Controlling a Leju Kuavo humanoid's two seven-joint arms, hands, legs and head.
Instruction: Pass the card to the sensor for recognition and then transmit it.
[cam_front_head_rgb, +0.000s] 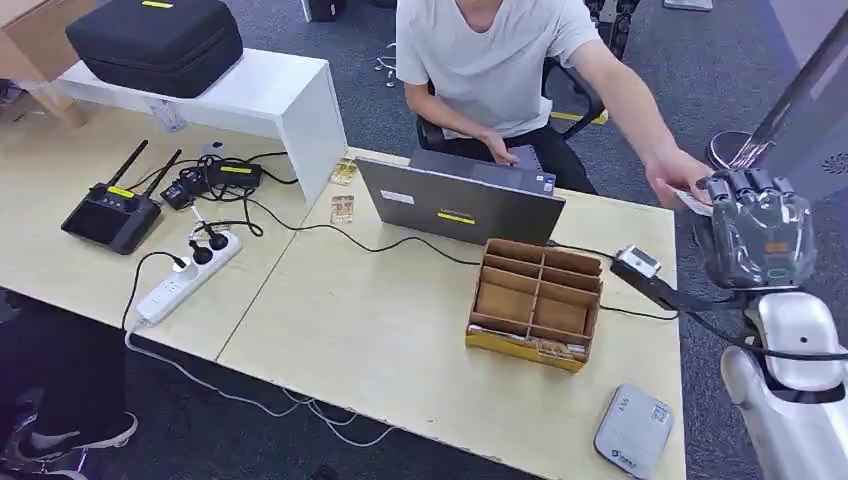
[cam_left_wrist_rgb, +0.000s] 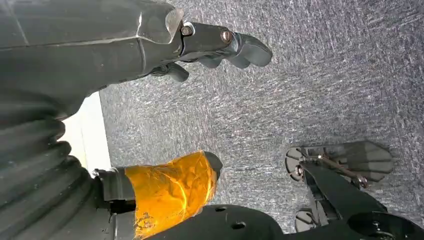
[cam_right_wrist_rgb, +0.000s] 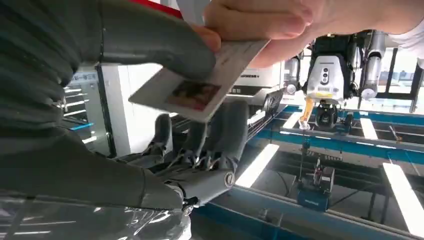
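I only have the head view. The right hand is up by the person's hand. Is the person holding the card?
Observer: In the right wrist view, the person's hand grips one end of the card. The right hand's thumb lies on the card near the middle.
Operator: Are its fingers on the card underneath?
Observer: I cannot tell. They curl below the card.
Operator: And the left hand?
Observer: The left hand hangs over carpet, fingers apart, holding nothing.

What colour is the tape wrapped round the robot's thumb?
Shiny orange-yellow tape, on the left hand's thumb; the left wrist view shows it best.
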